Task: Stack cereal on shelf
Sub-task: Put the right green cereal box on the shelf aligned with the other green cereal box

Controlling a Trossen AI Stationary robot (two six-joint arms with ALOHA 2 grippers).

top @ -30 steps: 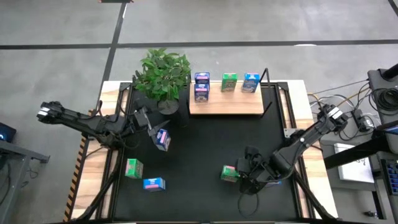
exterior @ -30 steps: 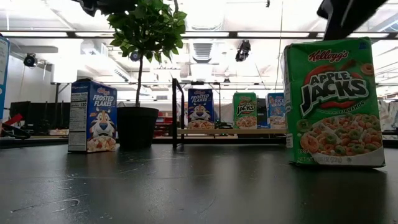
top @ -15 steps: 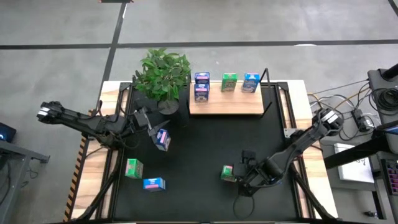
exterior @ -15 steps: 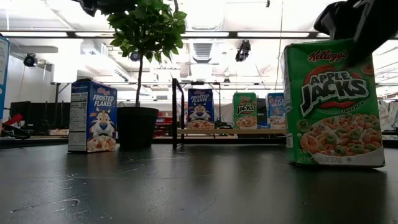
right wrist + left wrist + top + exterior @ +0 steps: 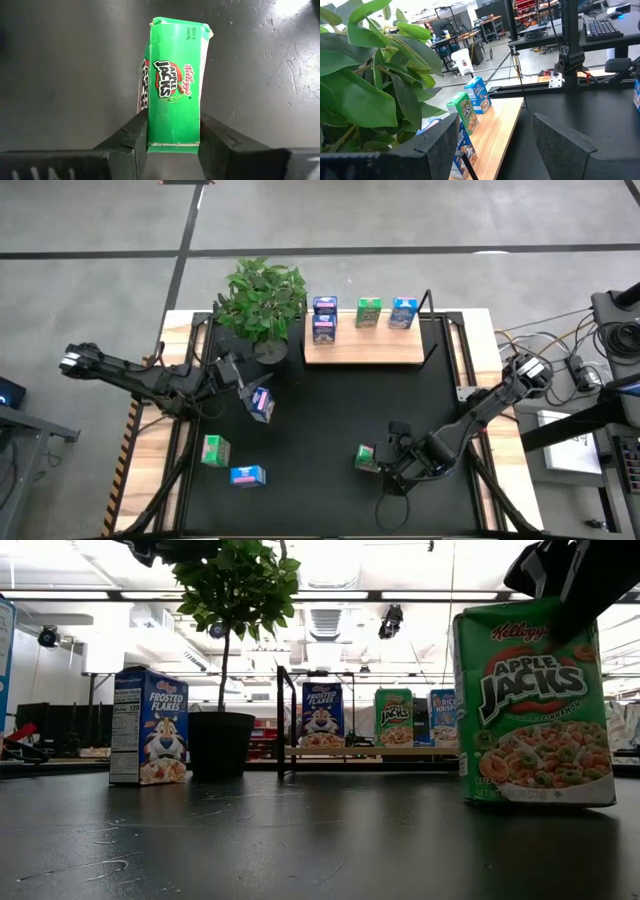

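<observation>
so the big black table mat (image 5: 330, 410) takes up most of the table, with the light wood shelf (image 5: 365, 348) along its far edge, presumably parked there so both arms can reach it. next to it sits the potted plant (image 5: 262, 300), just scenery, though it crowds the shelf's left end. on the shelf there's a blue frosted flakes stack (image 5: 324, 320), a green box (image 5: 369, 312) and a light blue box (image 5: 403, 312), each starting its own column, so i'd guess the plan is to sort by colour. the left gripper (image 5: 238, 380) hangs above the mat near the plant with its fingers spread and nothing between them, a blue box (image 5: 262, 404) just beside it. two more boxes wait near the front left, a green one (image 5: 214, 450) and a light blue one (image 5: 247, 475). the right gripper (image 5: 172, 145) is down at the front right, fingers (image 5: 131, 137) pressed on both broad sides of the apple jacks box (image 5: 175, 100), clamped at the top so it can lift upright.
</observation>
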